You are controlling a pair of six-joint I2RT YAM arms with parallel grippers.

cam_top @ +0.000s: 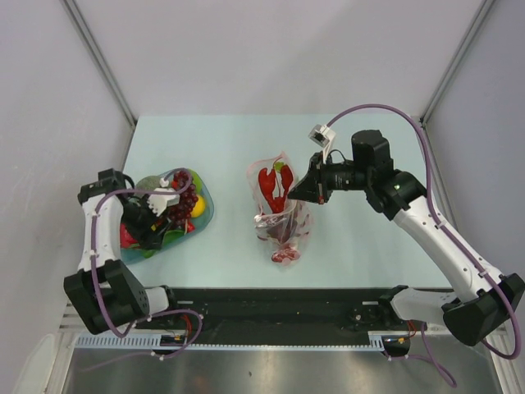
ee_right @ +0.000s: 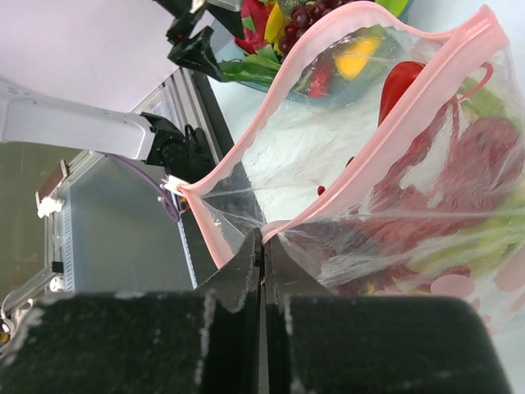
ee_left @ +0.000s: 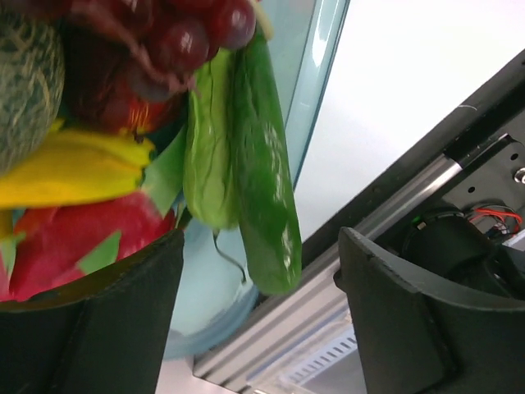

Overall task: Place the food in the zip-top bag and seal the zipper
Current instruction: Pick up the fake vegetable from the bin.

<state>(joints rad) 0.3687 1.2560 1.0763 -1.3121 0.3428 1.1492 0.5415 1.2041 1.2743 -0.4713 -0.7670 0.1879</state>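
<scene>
The clear zip-top bag (cam_top: pixel 280 215) stands mid-table with a red lobster (cam_top: pixel 273 187) and other food inside. My right gripper (cam_top: pixel 301 187) is shut on the bag's mouth edge, pinching the pink zipper (ee_right: pixel 385 123), and holds the mouth open. In the right wrist view the bag (ee_right: pixel 426 213) holds dark red and green food. My left gripper (cam_top: pixel 152 234) is open over the dish's near edge. In the left wrist view a green vegetable (ee_left: pixel 262 172) lies between its fingers (ee_left: pixel 98 320), with dark red grapes (ee_left: pixel 184 37) and yellow and red pieces beside it.
The translucent blue-green dish (cam_top: pixel 207 205) with several toy foods sits at the table's left. Its rim shows in the left wrist view (ee_left: pixel 316 98). A black rail (cam_top: pixel 279 308) runs along the near edge. White enclosure walls stand behind and at the sides.
</scene>
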